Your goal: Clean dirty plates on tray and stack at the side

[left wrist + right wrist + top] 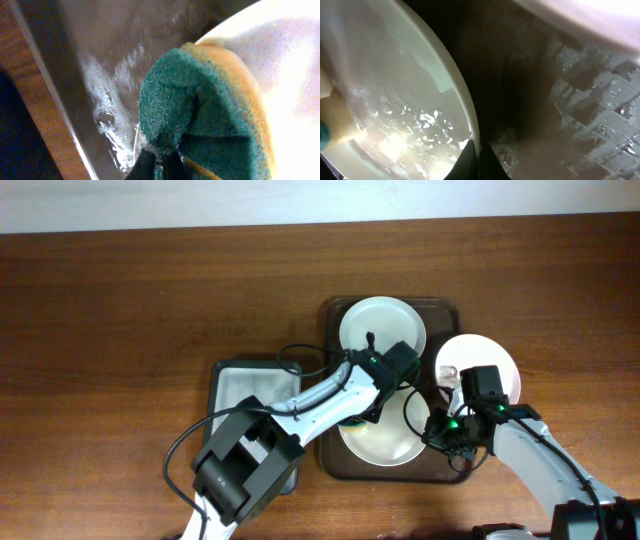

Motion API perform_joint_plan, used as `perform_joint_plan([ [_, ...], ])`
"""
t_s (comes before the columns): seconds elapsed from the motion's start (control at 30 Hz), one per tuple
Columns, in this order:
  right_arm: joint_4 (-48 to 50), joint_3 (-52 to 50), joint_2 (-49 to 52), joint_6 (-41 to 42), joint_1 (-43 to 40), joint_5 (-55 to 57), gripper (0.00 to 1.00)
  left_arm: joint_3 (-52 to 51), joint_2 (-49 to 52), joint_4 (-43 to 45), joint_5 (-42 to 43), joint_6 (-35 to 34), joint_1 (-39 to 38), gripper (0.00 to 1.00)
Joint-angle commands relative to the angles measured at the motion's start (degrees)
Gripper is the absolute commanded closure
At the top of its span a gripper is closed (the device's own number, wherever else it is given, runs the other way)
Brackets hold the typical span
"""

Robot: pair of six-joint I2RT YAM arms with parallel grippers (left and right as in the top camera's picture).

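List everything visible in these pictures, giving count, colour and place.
table: one, brown wood, under everything
brown tray: one, dark brown, table centre
grey tray: one, grey, left of brown tray
far plate: one, white, back of brown tray
near plate: one, white, wet, front of brown tray
right plate: one, pinkish white, over brown tray's right edge
sponge: one, green and yellow, at near plate's edge
suds: white patch, on brown tray
left gripper: shut on sponge
right gripper: shut on near plate's rim
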Motion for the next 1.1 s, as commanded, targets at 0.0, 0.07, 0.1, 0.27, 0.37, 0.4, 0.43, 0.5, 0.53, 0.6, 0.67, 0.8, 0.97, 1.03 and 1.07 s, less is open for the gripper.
perform_joint_plan([
  [0.0,-1.9,-0.3,0.2,-0.8,-0.8,6.7,0.96,7.1,1.6,-6.1,0.8,-0.3,3.2,1.00],
  [0.07,-2.1,-0.3,0.2,-1.2,-0.8,6.7,0.96,12.1,0.6,-11.5,2.9,-0.3,4.4,1.00],
  [0.1,-2.3,-0.3,0.2,-2.1,-0.8,6.5,0.96,13.8,-0.8,-14.4,3.3,-0.3,6.0,1.00],
  [0.27,-7.1,3.2,-1.0,-6.7,-0.8,6.1,0.96,14.3,-10.9,-21.6,5.3,3.6,17.9,1.00],
  [0.37,-13.9,9.6,-4.3,-8.3,0.5,8.0,0.96,10.5,-15.9,-21.5,14.7,13.3,26.5,1.00],
  [0.4,-15.4,10.9,-5.2,-8.3,1.2,9.2,0.96,8.3,-16.7,-20.8,16.3,15.0,27.9,1.00],
  [0.43,-17.1,12.5,-6.4,-8.3,2.4,10.9,0.96,4.1,-18.1,-18.9,19.2,17.3,29.9,1.00],
  [0.5,-19.9,15.4,-8.4,-8.0,5.5,15.0,0.96,-6.1,-21.2,-13.2,23.0,20.2,32.8,1.00],
  [0.53,-21.1,16.6,-9.1,-6.7,7.2,18.3,0.96,-10.3,-22.6,-10.9,23.0,20.4,33.9,1.00],
  [0.6,-22.9,18.4,-9.6,-4.5,10.7,25.2,0.96,-17.4,-24.9,-6.1,23.0,20.4,35.8,1.00],
  [0.67,-25.1,20.9,-9.6,-1.9,15.5,35.6,0.96,-21.9,-25.2,-2.2,23.0,20.4,37.0,0.99],
  [0.8,-30.5,26.4,-9.6,-2.0,24.8,50.1,0.96,-24.5,-25.2,-0.3,23.0,20.4,37.2,1.00],
  [0.97,-31.2,28.6,-9.6,-5.2,35.5,61.4,0.96,-24.5,-25.2,0.3,23.0,20.4,37.2,0.99],
  [1.03,-31.6,28.7,-9.6,-5.2,39.3,65.8,0.96,-24.5,-25.2,0.6,23.1,20.4,37.2,0.95],
  [1.07,-31.7,28.7,-9.6,-5.2,40.8,67.5,0.96,-24.5,-25.2,0.6,23.1,20.3,37.2,0.94],
])
